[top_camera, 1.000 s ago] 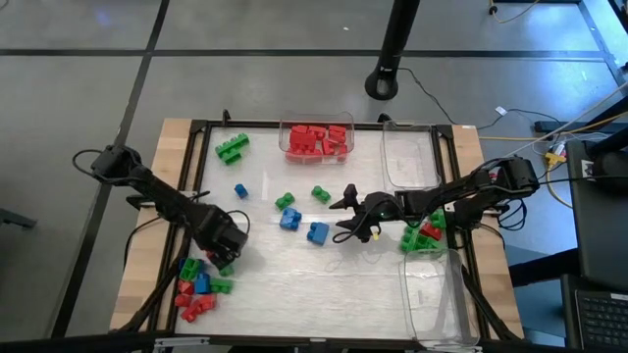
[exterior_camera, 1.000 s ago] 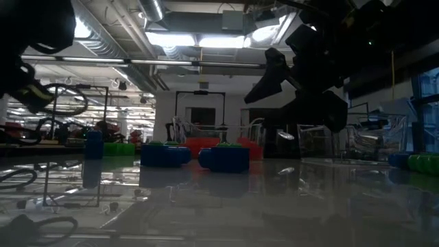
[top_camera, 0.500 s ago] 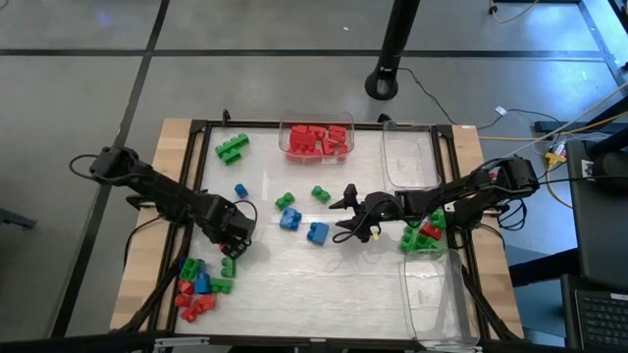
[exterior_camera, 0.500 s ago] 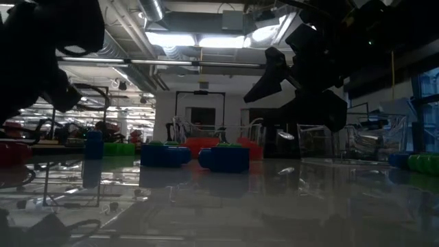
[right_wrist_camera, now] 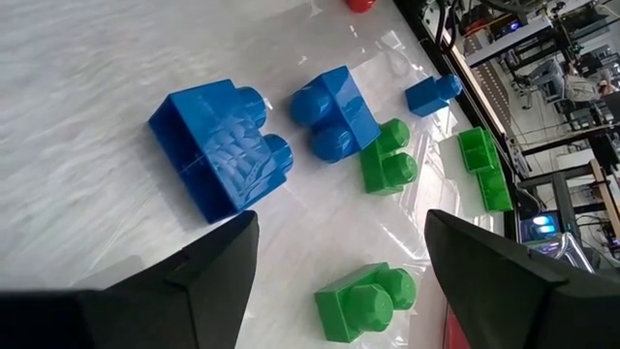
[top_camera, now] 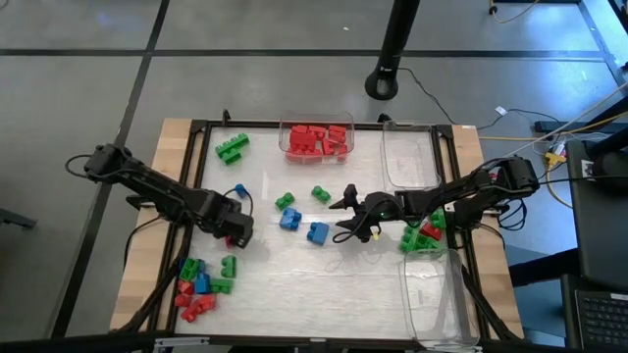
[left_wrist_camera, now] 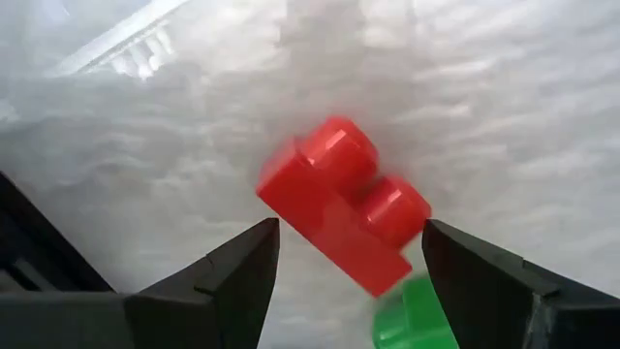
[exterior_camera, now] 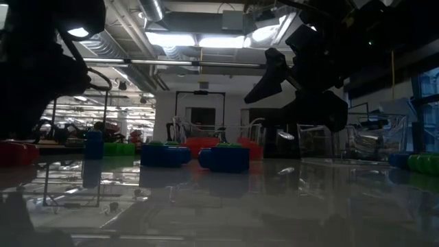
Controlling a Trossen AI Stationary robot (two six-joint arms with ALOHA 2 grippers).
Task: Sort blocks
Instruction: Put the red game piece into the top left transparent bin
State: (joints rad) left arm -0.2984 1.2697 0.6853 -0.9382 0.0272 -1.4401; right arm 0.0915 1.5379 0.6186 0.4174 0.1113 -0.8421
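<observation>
My left gripper (top_camera: pixel 234 233) hangs over the table's left part, just beyond a pile of red, green and blue blocks (top_camera: pixel 199 284), shut on a red block (left_wrist_camera: pixel 339 204). A green block (left_wrist_camera: pixel 412 320) lies on the table below it. My right gripper (top_camera: pixel 345 213) stands open above the middle of the table with nothing between its fingers. Two blue blocks (right_wrist_camera: pixel 223 145) (right_wrist_camera: pixel 334 111) and green blocks (right_wrist_camera: pixel 387 160) lie on the table in front of it. My left gripper pinches the red block between its two fingertips, one at the block's end (left_wrist_camera: pixel 276 194) and the other at the opposite end by a stud (left_wrist_camera: pixel 412 213). The fingers come from above, pointing down. The block lies slantwise between them, studs turned sideways, above the table.
A clear bin with red blocks (top_camera: pixel 316 139) stands at the far edge, with a clear bin (top_camera: pixel 410 157) to its right. Another bin (top_camera: pixel 432 294) stands near right, with green and red blocks (top_camera: pixel 422 235) at its far end. Green blocks (top_camera: pixel 233 147) lie far left.
My left gripper has risen from the pile at the near left and gone toward the far edge and a little to the right, rolling about its own axis. The red block has gone with it. A green block beside the pile has come into view.
</observation>
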